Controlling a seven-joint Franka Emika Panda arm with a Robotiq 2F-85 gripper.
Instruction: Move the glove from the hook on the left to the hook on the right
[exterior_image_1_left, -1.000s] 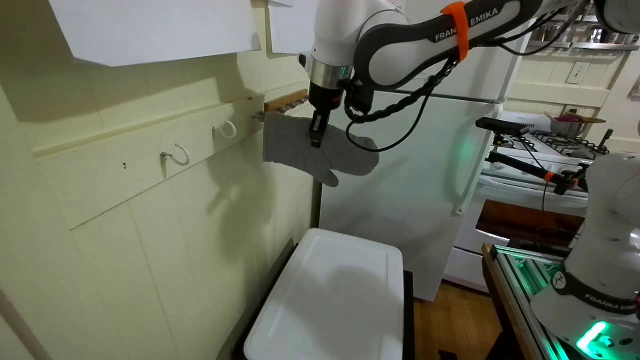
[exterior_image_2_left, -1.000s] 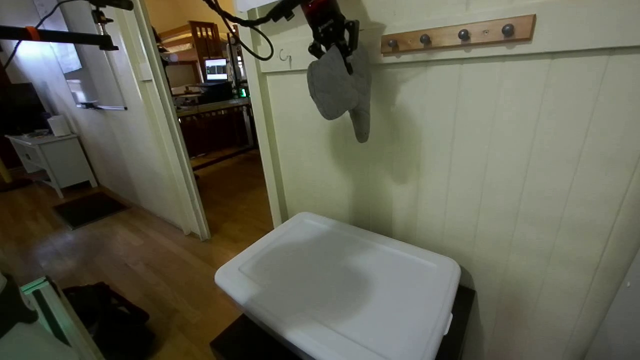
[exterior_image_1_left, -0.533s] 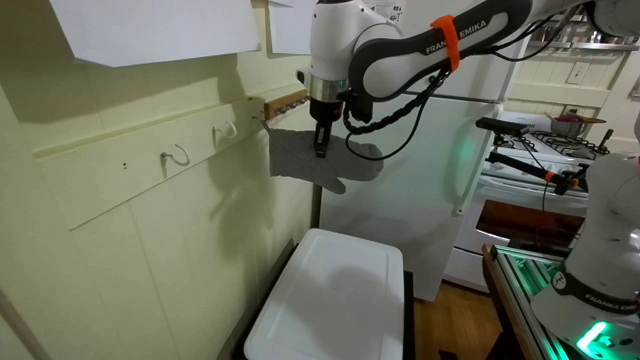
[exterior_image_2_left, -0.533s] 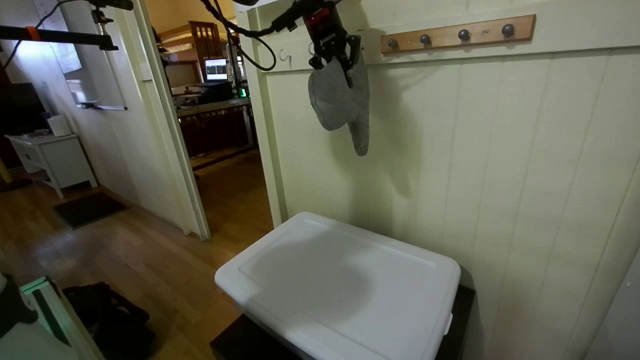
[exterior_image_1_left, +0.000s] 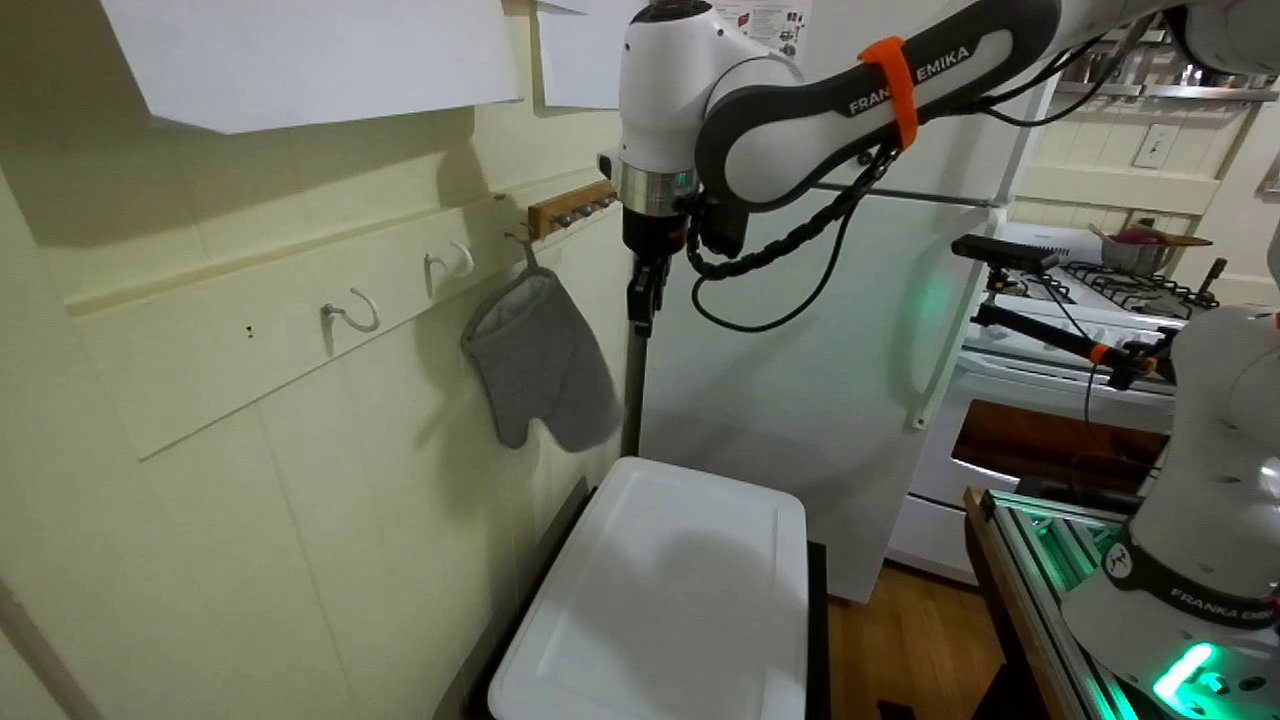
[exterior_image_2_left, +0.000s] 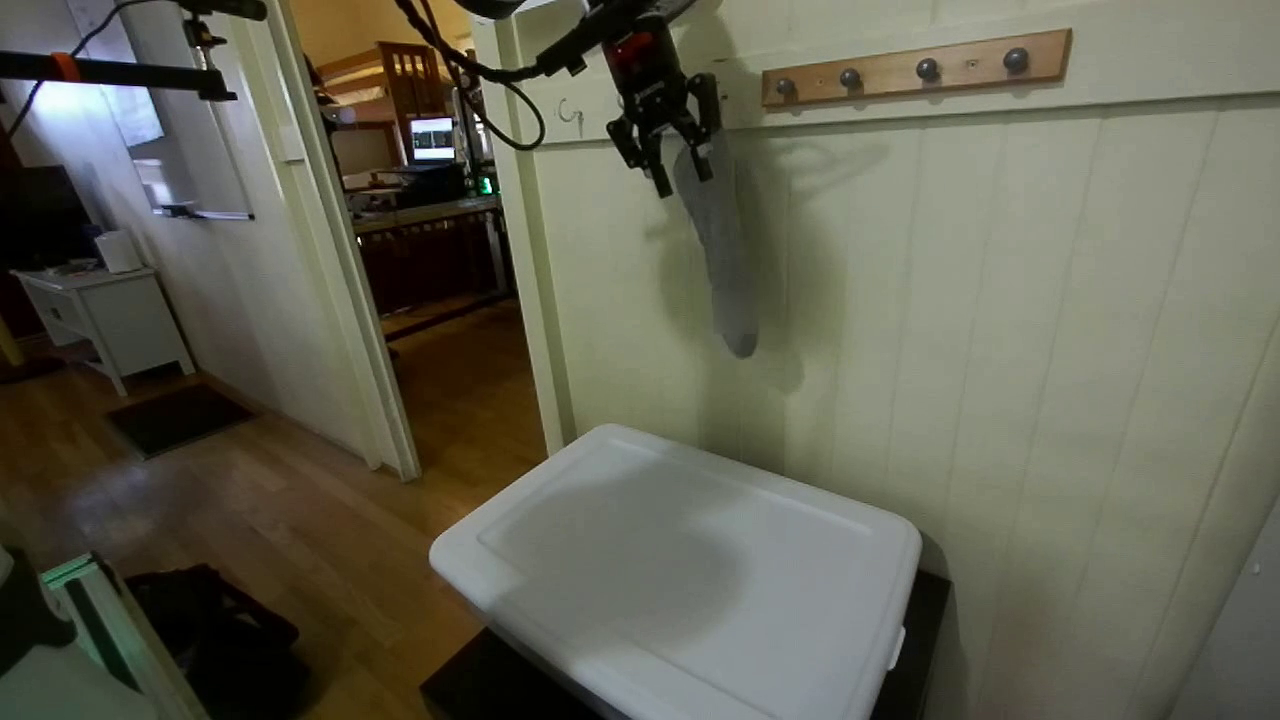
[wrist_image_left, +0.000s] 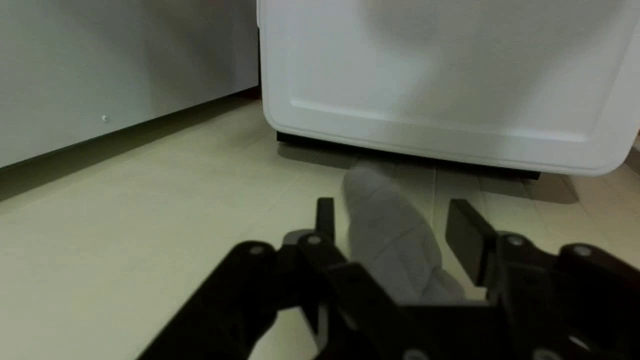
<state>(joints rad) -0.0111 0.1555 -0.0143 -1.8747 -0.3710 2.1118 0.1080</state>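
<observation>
Room: cream panelled wall (exterior_image_1_left: 330, 480) and wood floor (exterior_image_2_left: 330, 540), with a white fridge (exterior_image_1_left: 780, 420) and a stove (exterior_image_1_left: 1000, 385) off to the side in an exterior view.
Background: lit screen (exterior_image_2_left: 433, 140), plus a dark mat (exterior_image_2_left: 180, 418) on the floor.
Glove (exterior_image_1_left: 545, 355): grey oven-mitt type, hanging by its loop (exterior_image_1_left: 529, 256) from the rightmost hook (exterior_image_1_left: 517, 237) of the three on the wall board (exterior_image_1_left: 400, 295). It's tilted, cuff up, thumb pointing down. In an exterior view you get it nearly edge-on, so it looks super skinny.
Rightmost hook: tiny dark thing just beside the wooden peg rail (exterior_image_2_left: 888, 74). Honestly too small to tell how the loop sits on it.
Same board: white hook (exterior_image_1_left: 469, 262) next along, silver hook (exterior_image_1_left: 346, 319) furthest left.
Fingers (wrist_image_left: 467, 242): clearly spread apart, not holding anything. They point down, near the glove but not touching; an exterior view shows a strip of wall between the two. Wrist view has the glove showing in the gap, further off, its far end kinda blurry.
Arm (exterior_image_1_left: 775, 135): white and black Panda with an orange strap (exterior_image_1_left: 897, 90), sticking in from the right of an exterior view, black cable (exterior_image_1_left: 800, 243) looping below it.
Bin (exterior_image_2_left: 680, 600): white lid, sitting on a black base (exterior_image_2_left: 510, 680), lower than the glove and just beside the wall.
</observation>
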